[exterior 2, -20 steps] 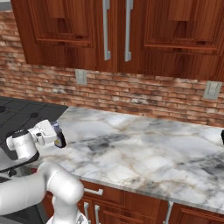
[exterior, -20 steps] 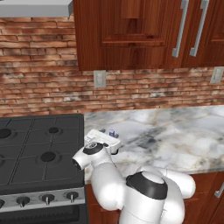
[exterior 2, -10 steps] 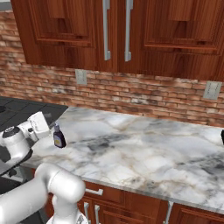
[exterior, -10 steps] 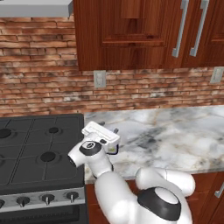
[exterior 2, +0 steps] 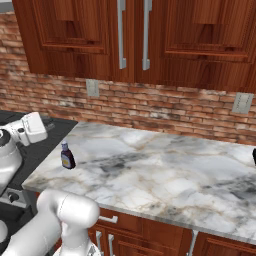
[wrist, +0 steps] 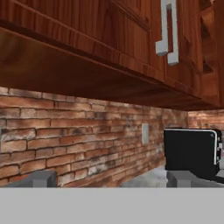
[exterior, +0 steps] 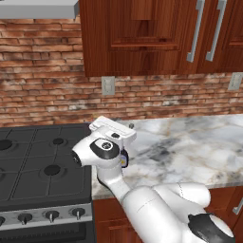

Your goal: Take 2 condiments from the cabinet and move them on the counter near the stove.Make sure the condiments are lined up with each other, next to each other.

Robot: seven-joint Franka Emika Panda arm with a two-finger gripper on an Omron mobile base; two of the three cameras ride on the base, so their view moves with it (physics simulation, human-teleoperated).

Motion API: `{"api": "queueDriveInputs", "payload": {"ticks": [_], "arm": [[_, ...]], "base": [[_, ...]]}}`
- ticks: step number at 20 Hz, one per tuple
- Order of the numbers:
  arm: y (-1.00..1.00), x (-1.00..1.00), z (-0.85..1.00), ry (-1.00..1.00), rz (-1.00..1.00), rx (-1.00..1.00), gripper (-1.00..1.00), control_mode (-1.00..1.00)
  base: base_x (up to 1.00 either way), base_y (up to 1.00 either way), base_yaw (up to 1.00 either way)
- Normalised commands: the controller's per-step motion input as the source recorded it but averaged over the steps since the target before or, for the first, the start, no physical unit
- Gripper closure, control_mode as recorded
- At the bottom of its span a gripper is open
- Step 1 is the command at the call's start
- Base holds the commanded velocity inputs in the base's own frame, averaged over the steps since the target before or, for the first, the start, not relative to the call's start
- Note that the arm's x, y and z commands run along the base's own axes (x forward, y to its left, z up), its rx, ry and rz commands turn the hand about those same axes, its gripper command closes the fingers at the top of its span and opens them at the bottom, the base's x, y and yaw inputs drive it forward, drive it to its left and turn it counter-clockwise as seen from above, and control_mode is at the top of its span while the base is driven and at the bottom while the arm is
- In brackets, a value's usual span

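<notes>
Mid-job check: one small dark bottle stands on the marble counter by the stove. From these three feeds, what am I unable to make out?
- Small dark purple-brown bottle with bluish cap: in the left base view the white arm covers part of it.
- Two-finger gripper: open; the hand view cuts the grey fingertips at its bottom.
- Black boxy machine: cut by the hand view's right edge.
- Black gas cooktop: cut by the left edge.

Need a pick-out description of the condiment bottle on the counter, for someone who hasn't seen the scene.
Find the marble counter right of the black stove. The condiment bottle stands upright near the counter's stove-side end, toward the front. It is small, dark-bodied, with a yellowish label and bluish cap.
</notes>
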Motion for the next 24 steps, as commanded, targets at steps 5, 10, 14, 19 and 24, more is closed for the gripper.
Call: {"api": "queueDriveInputs", "payload": {"ticks": [5, 10, 14, 19, 24], "arm": [[-0.47, -0.59, 0.75, 0.34, 0.02, 0.0, -1.0, -1.0], [-0.7, -0.58, 0.35, 0.45, 0.02, -0.02, -1.0, -1.0], [-0.74, -0.39, 0.2, 0.6, 0.02, -0.04, -1.0, -1.0], [-0.61, -0.21, 0.24, 0.73, 0.02, -0.01, -1.0, -1.0], [-0.43, -0.41, 0.11, 0.56, 0.01, 0.04, -1.0, -1.0]], "base": [[0.0, 0.0, 0.0], [0.0, 0.0, 0.0], [0.0, 0.0, 0.0], [0.0, 0.0, 0.0], [0.0, 0.0, 0.0]]}}
